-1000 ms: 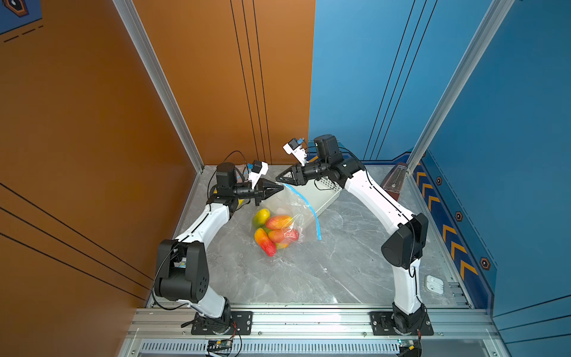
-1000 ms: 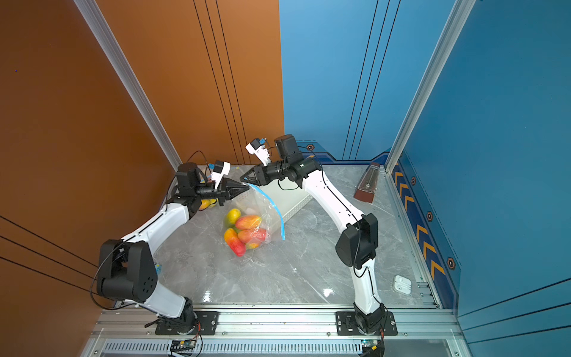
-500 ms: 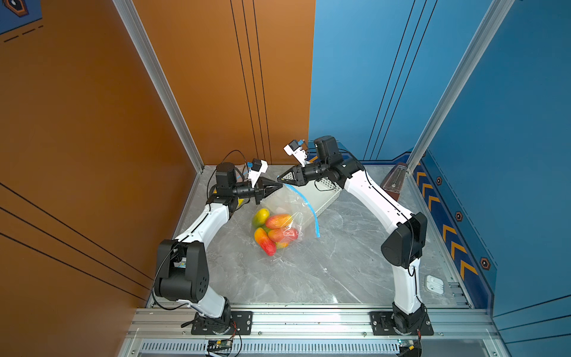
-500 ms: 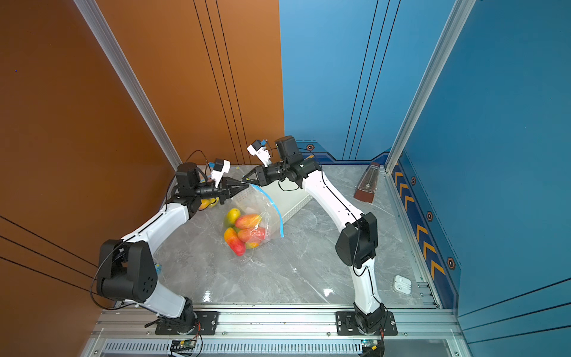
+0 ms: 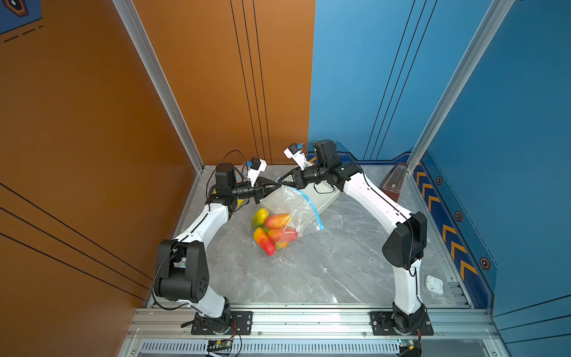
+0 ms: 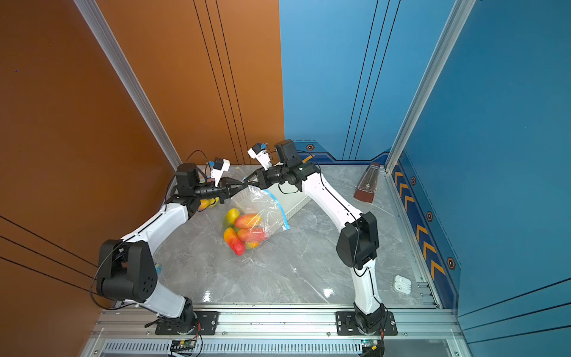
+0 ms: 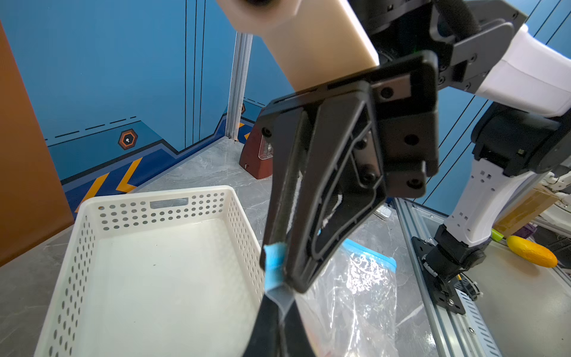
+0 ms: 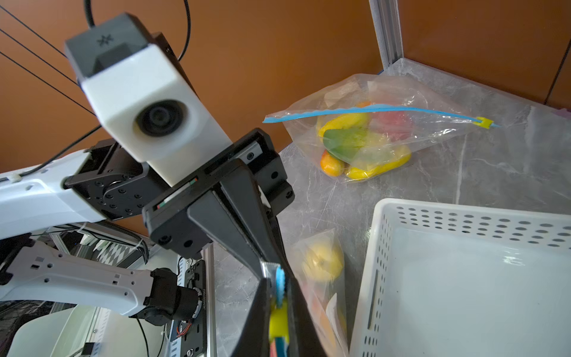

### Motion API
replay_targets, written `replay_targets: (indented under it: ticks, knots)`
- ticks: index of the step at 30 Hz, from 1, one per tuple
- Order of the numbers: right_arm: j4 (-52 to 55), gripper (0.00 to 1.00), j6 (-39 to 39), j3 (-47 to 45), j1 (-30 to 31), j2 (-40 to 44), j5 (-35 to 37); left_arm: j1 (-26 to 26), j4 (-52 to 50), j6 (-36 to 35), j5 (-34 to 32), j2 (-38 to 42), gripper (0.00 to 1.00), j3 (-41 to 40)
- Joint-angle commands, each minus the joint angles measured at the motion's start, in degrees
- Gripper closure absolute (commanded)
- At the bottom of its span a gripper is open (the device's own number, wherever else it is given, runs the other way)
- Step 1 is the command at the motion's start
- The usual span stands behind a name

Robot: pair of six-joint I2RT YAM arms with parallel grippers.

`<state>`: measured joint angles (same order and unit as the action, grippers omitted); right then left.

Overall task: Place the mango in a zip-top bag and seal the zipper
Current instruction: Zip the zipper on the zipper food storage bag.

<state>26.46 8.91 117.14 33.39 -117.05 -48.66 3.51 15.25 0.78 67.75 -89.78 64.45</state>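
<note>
Bag (image 5: 290,204) w/ mangoes (image 5: 276,231) on table (image 5: 309,278) centre, top corner held up at 12 o'clk. L gripper (image 8: 270,258) pinching corner film. R gripper (image 7: 282,278) clamped on zipper (image 5: 312,210) at slider (image 8: 278,321). Film prob thin, slippery, load heavy: grip stiff zipper track.

A grey marble tabletop (image 5: 309,278) is spread beneath both arms. Directly below the meeting left gripper (image 5: 273,186) and right gripper (image 5: 283,181), a zip-top bag (image 5: 290,207) of mangoes (image 5: 279,235) is rested on it. A white perforated basket (image 7: 154,204) is set under the right gripper. A metronome (image 5: 394,182) and a small white object (image 5: 434,283) are placed well beyond that gripper's arm. A second bag (image 8: 370,136) of fruit is seen behind the left gripper.
</note>
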Motion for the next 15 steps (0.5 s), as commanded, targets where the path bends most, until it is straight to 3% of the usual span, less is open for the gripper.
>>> replay_targets:
  ticks: [1,6,7,8,9,15]
  knots:
    - [1.6,0.99,-1.9,-2.0,0.0,2.2,3.1,-1.9,2.2,2.6,0.2,1.2,1.0,1.8]
    - [-1.6,1.0,-1.1,-3.5,-0.1,2.8,2.7,-3.5,2.1,4.1,0.8,2.2,1.0,0.8]
    - [-2.3,1.0,-1.0,-3.8,-0.1,2.8,2.1,-3.5,2.1,4.3,3.0,1.9,0.95,1.1]
    - [-2.8,1.0,-0.9,-3.9,0.0,2.8,2.0,-3.5,2.1,4.1,6.2,1.6,0.76,1.4]
    - [-2.7,1.0,-1.2,-3.6,0.1,2.6,1.4,-3.4,2.1,4.4,7.2,1.7,0.68,1.3]
    - [-2.8,1.0,-2.9,-3.9,0.1,3.2,-0.3,-5.0,2.1,4.0,7.7,3.4,0.48,2.0]
